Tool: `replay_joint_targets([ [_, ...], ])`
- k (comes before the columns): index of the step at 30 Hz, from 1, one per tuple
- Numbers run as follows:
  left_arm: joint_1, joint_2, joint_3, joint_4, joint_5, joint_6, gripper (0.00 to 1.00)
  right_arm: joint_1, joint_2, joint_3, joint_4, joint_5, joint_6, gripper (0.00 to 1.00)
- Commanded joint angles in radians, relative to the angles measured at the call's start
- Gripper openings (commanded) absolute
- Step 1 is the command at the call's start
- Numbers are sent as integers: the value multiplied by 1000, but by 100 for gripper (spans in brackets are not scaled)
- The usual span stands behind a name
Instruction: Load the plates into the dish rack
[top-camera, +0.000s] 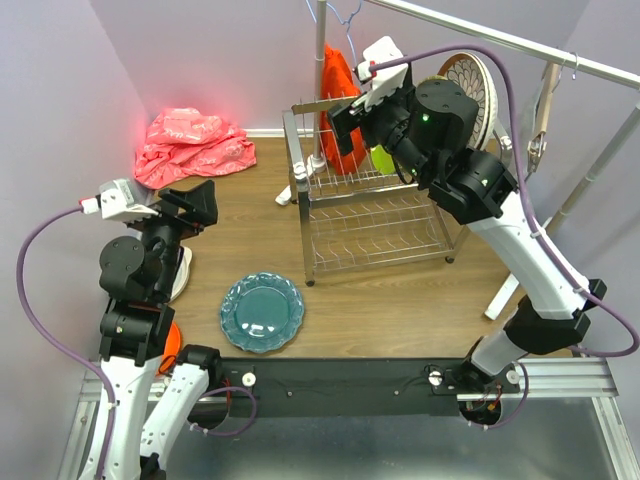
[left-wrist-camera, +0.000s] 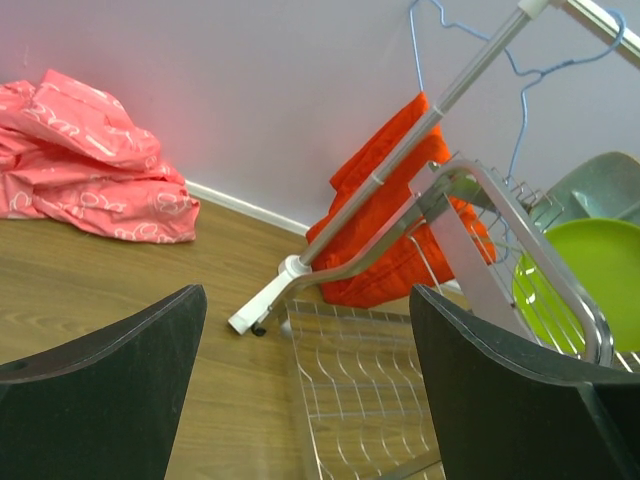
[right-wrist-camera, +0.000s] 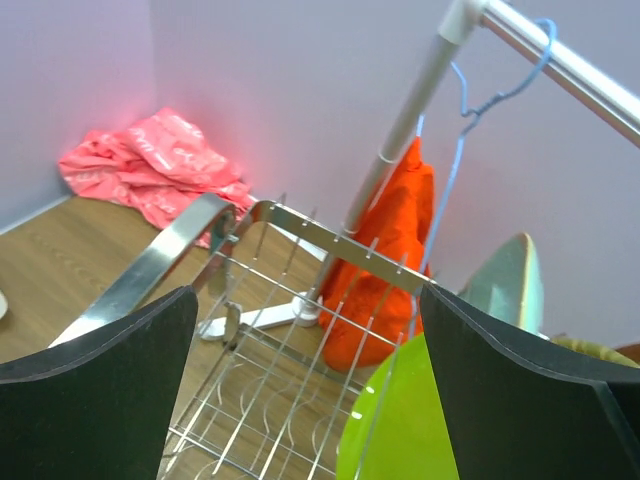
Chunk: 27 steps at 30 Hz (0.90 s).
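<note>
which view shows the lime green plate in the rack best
Left wrist: the lime green plate shows its broad face, standing in the dish rack. Right wrist shows only its upper part behind wires; top external, a small sliver.

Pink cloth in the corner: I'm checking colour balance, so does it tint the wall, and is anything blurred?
Top external: the wall above the pink cloth glows reddish. Left wrist: no pink cast, but the near dish rack frame looks soft. Right wrist: a fainter glow, and the close lime green plate is blurred.
</note>
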Motion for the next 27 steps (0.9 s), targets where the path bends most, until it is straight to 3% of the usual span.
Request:
replay_joint_targets([
  [1, 4, 8, 27, -109, 91, 4, 92, 9, -10, 9, 10, -155, 7, 100],
  [12, 4, 8, -122, -220, 295, -174, 92, 7, 30, 46, 65, -404, 19, 100],
  [19, 4, -4, -257, -212, 368, -228, 91, 9, -7, -29, 58, -744, -68, 100],
  [27, 4, -6, -271, -228, 376, -234, 90, 7, 7, -31, 13, -1056, -145, 100],
])
